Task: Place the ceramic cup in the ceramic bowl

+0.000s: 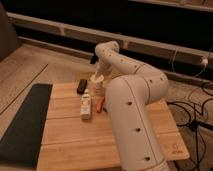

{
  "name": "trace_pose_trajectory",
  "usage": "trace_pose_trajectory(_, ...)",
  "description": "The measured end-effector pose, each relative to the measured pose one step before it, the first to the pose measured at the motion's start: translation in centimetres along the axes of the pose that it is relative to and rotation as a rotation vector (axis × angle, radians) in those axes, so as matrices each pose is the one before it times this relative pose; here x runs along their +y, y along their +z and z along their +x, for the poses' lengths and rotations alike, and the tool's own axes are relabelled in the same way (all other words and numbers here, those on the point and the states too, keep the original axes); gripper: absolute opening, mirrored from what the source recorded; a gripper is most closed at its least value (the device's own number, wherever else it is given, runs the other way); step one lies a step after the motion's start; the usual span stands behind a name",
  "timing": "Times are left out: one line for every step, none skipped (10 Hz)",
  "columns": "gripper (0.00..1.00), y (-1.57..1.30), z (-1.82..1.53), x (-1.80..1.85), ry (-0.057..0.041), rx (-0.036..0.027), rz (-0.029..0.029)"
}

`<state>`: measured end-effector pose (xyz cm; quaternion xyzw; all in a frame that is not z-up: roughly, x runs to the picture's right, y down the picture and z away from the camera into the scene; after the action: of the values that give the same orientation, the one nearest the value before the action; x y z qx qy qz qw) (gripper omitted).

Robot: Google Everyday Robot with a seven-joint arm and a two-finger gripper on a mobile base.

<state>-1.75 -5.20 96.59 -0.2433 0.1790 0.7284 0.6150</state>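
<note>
I see warm, dim light on the wooden table; beyond its far edge lies a dim, pale floor, with black only further back. The gripper, above that far edge, sits half in shadow.

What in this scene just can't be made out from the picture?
1. ceramic bowl: nowhere in sight in the camera view; the robot's arm blocks the table right of the ceramic cup.
2. gripper: right above the cup; whether it holds the cup cannot be told.
3. bottle: label too small to read.
4. dark object left of the cup: too small to identify.
</note>
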Motion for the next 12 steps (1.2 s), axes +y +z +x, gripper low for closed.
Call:
trace_pose_trajectory(0.18, 0.217, -0.154, 0.171, -0.0109, 0.00524, -0.00567)
trace_pose_trajectory(0.08, -0.14, -0.394, 0.157, 0.00102, -0.00525, -0.00845)
trace_pose_trajectory(0.02, -0.617, -0.764, 0.304, 0.00377, -0.01824, -0.01438)
trace_pose_trajectory(0.0, -1.552, -1.543, 0.631, 0.00254, -0.04332, -0.02455)
trace_pose_trajectory(0.0, -1.905, -1.682, 0.676, -0.00191, -0.04948, -0.02367)
trace_pose_trajectory(0.0, -2.456, -1.998, 0.67, -0.00621, -0.06031, -0.02263)
trace_pose_trajectory(0.0, -2.125, -1.732, 0.245, -0.00748, -0.05306, -0.01116)
trace_pose_trajectory(0.0, -2.259, -1.704, -0.343, -0.00487, -0.05402, -0.0003)
trace_pose_trajectory(0.0, -1.114, -0.745, -0.732, -0.00046, -0.02593, 0.00688)
trace_pose_trajectory(0.0, -1.486, -0.404, -2.375, 0.02756, -0.02667, 0.0255)
trace_pose_trajectory(0.0, -0.574, 0.143, -1.691, 0.02395, -0.00666, 0.01756)
trace_pose_trajectory(0.0, -0.559, 0.62, -2.566, 0.04471, 0.00131, 0.02474)
